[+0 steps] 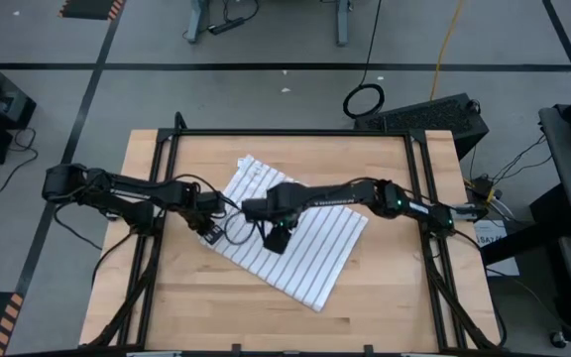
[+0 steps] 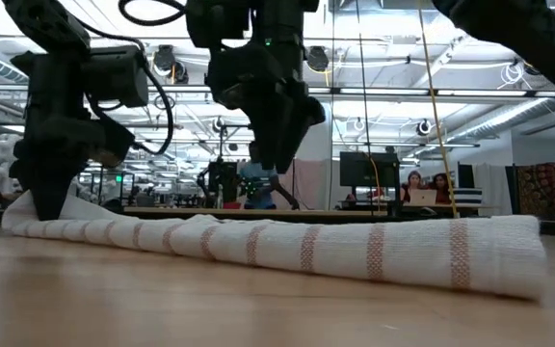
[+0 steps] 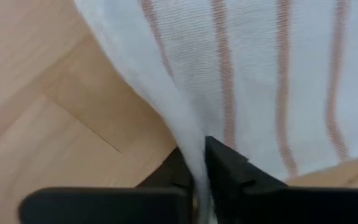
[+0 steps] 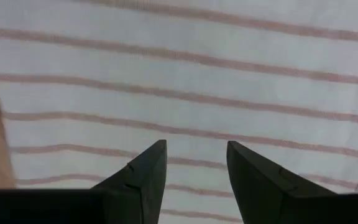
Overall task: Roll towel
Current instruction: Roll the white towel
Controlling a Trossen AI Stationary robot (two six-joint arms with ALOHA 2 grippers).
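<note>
Towel [image 1: 300,238] lies spread diagonally mid-frame in the high view, on the table [image 1: 385,307], running from upper left toward lower centre; not rolled yet. Left gripper [image 1: 209,230] sits at the towel's left edge. In its wrist view the jaws are nearly closed with a fold of the towel edge [image 3: 194,155] pinched between them, and are opening to let the edge go. Right gripper [image 1: 278,238] hovers over the towel's middle, jaws partly open, holding nothing; its wrist view shows only striped cloth below the fingers [image 4: 148,171]. Probably placed there to grasp the cloth. Low view: towel [image 2: 287,246] lies low across the table, left end bunched under the left gripper [image 2: 51,198].
</note>
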